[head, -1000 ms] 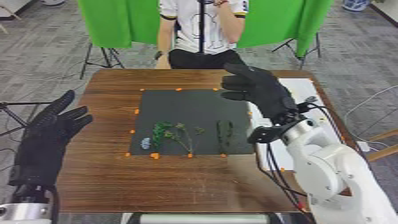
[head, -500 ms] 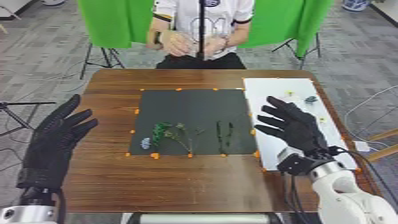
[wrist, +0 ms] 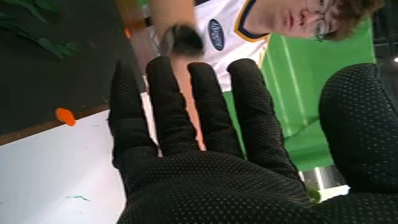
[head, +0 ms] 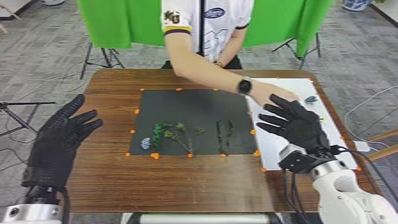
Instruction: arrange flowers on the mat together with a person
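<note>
Taking the dark mat [head: 191, 107] as a clock with twelve toward the person, the flowers and greenery lie on its near half. At eight o'clock, by the edge, is a pale blue-grey flower head [head: 146, 143], small and clustered. Just inward, also toward eight, a bushy green sprig [head: 161, 133] stands out as the fullest and brightest piece. Toward half past six lies a thin, branching stem [head: 187, 142] with duller green tufts at its tips, its stalk slanting. At four o'clock are slender, dark green leafy stems [head: 225, 135], almost lost against the mat. Off the mat, between two and three, another small blue-grey flower [head: 311, 99] rests on the white sheet [head: 274, 155]. The robot's left hand [head: 55, 145] is at nine o'clock beyond the mat, fingers spread, thumb well apart, holding nothing. The right hand [head: 300, 127] is at three o'clock over the sheet, spread wide and empty. The person's hand [head: 274, 93] is at two o'clock over the sheet, near the right hand's fingertips; whether it grips anything I cannot tell.
</note>
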